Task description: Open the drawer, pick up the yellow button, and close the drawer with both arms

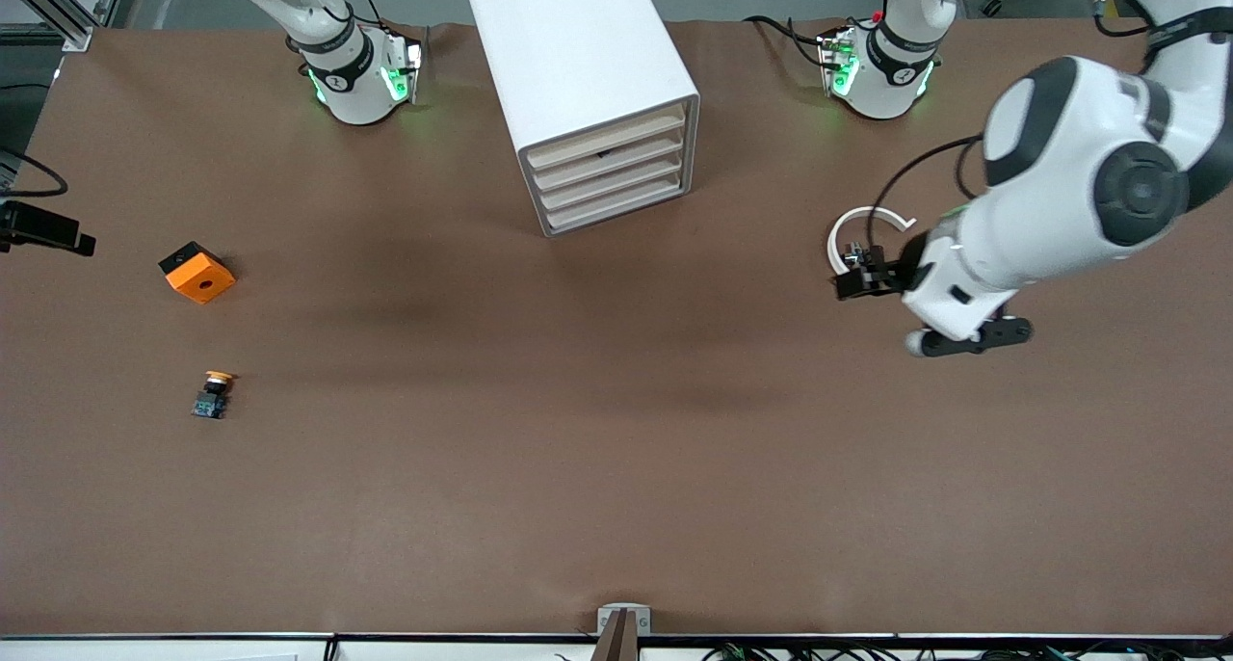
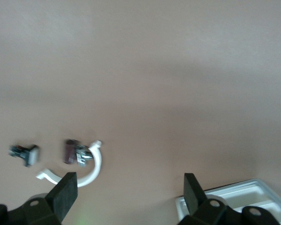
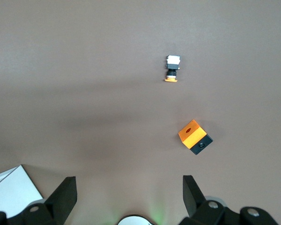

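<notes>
The button (image 1: 214, 394), with its orange cap, black body and blue base, lies on the brown table toward the right arm's end; it also shows in the right wrist view (image 3: 172, 69). The white cabinet (image 1: 588, 83) stands between the two bases, and its stacked drawers (image 1: 609, 174) are all shut. My left gripper (image 2: 129, 183) hangs open over bare table beside a white curved band (image 2: 91, 164), with nothing between its fingers. My right gripper (image 3: 129, 183) is open and empty, high over the table near its base; it is at the left edge of the front view.
An orange block (image 1: 197, 273) with a black hole sits farther from the front camera than the button. Small clips (image 2: 24, 153) lie by the white band (image 1: 867, 229). The left arm (image 1: 1079, 179) reaches in over its end of the table.
</notes>
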